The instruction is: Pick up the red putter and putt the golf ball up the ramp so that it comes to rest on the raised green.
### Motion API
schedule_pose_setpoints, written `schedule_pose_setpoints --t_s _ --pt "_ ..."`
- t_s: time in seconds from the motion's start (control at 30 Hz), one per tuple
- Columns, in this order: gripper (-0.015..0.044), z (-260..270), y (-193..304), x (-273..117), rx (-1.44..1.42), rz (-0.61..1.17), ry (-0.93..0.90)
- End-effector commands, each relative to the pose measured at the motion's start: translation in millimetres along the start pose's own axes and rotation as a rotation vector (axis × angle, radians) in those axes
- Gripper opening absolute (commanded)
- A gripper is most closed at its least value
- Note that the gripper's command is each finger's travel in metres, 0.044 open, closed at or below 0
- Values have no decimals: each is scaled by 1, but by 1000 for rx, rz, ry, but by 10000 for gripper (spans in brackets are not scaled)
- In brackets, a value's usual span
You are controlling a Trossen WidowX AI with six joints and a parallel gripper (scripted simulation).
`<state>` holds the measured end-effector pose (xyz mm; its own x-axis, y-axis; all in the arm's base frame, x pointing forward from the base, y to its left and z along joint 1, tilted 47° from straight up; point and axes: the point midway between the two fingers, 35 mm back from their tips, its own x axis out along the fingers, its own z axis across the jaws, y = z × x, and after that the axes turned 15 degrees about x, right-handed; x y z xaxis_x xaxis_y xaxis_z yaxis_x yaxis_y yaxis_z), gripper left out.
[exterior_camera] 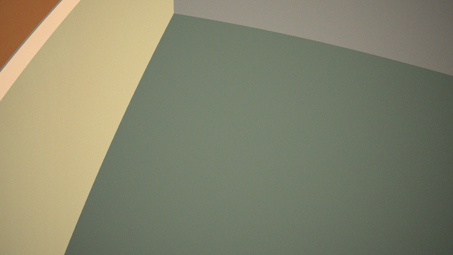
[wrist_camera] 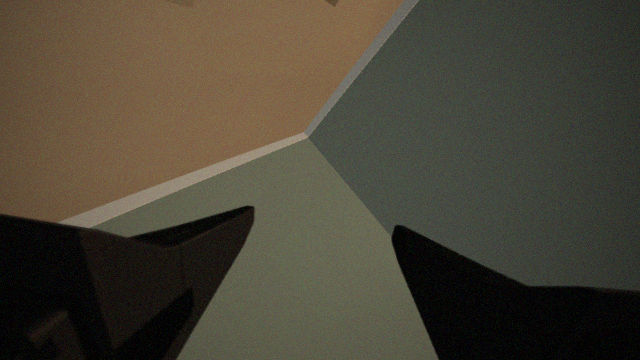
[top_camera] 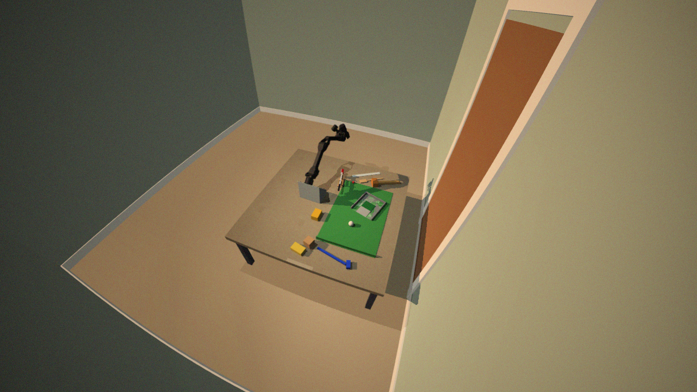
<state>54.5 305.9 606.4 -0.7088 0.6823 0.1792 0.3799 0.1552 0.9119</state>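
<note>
Two yellow blocks [top_camera: 316,214] are to one side of the green mat [top_camera: 355,228]; gripper [top_camera: 341,132] is hanging wide open, holding nothing, well above the red putter [top_camera: 341,179].

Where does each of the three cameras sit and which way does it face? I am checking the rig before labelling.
Top: high in the room, looking down at the brown wooden table with the flat green putting mat, small white golf ball and whole black jointed arm.
Exterior: aimed at bare walls and a strip of the orange-brown door; no robot shows.
Wrist: on the raised arm, facing a room corner; the open gripper shows two dark fingers, nothing between them.
Shared: top and wrist both show the tan floor and pale skirting.
</note>
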Motion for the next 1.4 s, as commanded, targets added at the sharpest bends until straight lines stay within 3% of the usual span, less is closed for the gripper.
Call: schedule_pose_setpoints --t_s 0.0,0.37,0.7,1.07,1.37 --pt "426 3 0 -1 10 3 -6" --pt "440 145 -31 -110 592 231 -367" --pt "440 222 -117 -249 1147 565 -640" --pt "440 216 -265 -375 1786 1036 -786" --pt "440 155 -396 -404 2356 1460 -662"
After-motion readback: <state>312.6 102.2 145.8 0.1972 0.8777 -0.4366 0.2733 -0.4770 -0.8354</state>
